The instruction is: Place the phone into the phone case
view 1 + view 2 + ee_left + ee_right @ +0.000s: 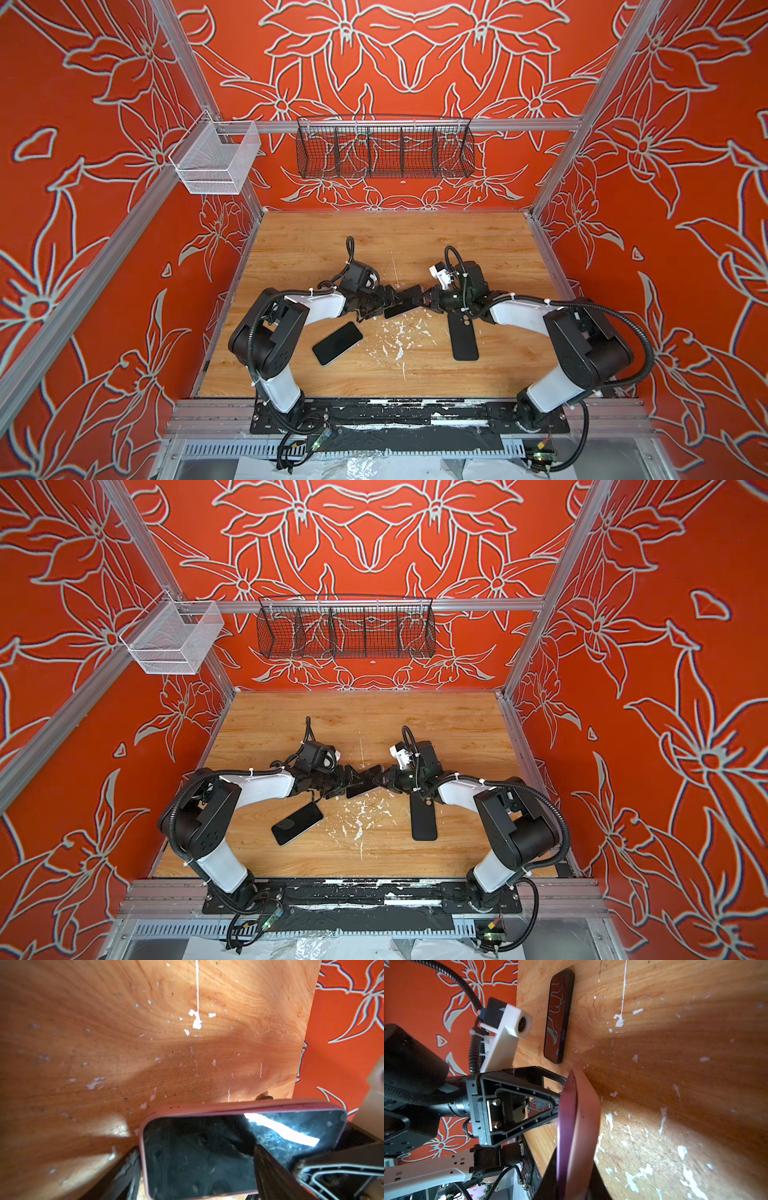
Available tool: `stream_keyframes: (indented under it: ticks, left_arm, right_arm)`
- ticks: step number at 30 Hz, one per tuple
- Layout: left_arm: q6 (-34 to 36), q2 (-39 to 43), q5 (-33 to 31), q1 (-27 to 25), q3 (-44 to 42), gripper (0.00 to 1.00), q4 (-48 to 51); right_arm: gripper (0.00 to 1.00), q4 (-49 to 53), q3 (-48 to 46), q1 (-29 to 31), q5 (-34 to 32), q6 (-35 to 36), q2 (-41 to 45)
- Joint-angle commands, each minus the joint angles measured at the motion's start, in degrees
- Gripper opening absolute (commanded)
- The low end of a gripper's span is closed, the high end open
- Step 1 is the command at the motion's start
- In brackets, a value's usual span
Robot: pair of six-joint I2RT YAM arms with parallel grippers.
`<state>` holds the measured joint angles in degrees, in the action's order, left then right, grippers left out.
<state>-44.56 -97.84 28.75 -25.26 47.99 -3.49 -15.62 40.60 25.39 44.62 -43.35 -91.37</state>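
Note:
A phone with a dark screen sits in a pink case (207,1157) and hangs above the table middle (402,305). My left gripper (197,1153) stands wide around it, one finger at the case's end, the other across the screen. From the opposite side my right gripper (574,1167) is shut on the thin edge of the pink case (583,1118), with the phone's purple side showing. In both top views the two grippers (384,301) (424,300) meet at it. A bare black phone (337,343) lies screen-up left of centre. A black phone case (464,337) lies flat on the right.
White flecks (399,336) are scattered over the wooden table (415,241) between the black phone and the black case. A black wire basket (384,149) hangs on the back rail and a white mesh basket (216,160) on the left rail. Red patterned walls close three sides.

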Motion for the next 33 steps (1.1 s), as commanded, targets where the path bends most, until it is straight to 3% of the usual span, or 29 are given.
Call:
stream_keyframes:
  ticks: [1,10,19,23,28,33]
  left_arm:
    - [0.35,1.31,0.44,0.38,-0.7,0.82,0.5]
    - [0.52,5.14,0.4,1.86,-1.37,0.82,0.21]
    - [-1.98,16.97,4.62,5.72,-5.73,0.82,-7.98]
    - [-3.87,20.46,9.57,7.13,-6.93,0.83,-14.41]
    - [-6.81,19.0,16.75,7.37,-6.15,0.83,-21.25]
    - [-15.64,16.2,21.01,7.33,-8.05,0.77,-36.8]
  right_arm:
    - [0.09,-2.97,0.15,0.28,2.64,0.24,1.28]
    - [0.01,-2.22,0.57,-0.15,1.96,-0.47,4.72]
    - [0.0,-0.38,2.88,-3.54,6.1,-1.81,12.93]
    - [0.0,-1.75,3.61,-4.55,9.31,-4.13,15.87]
    - [0.0,-5.69,4.24,-4.78,12.57,-8.51,17.93]
    - [0.0,-11.23,3.37,-4.73,13.27,-13.25,18.2]
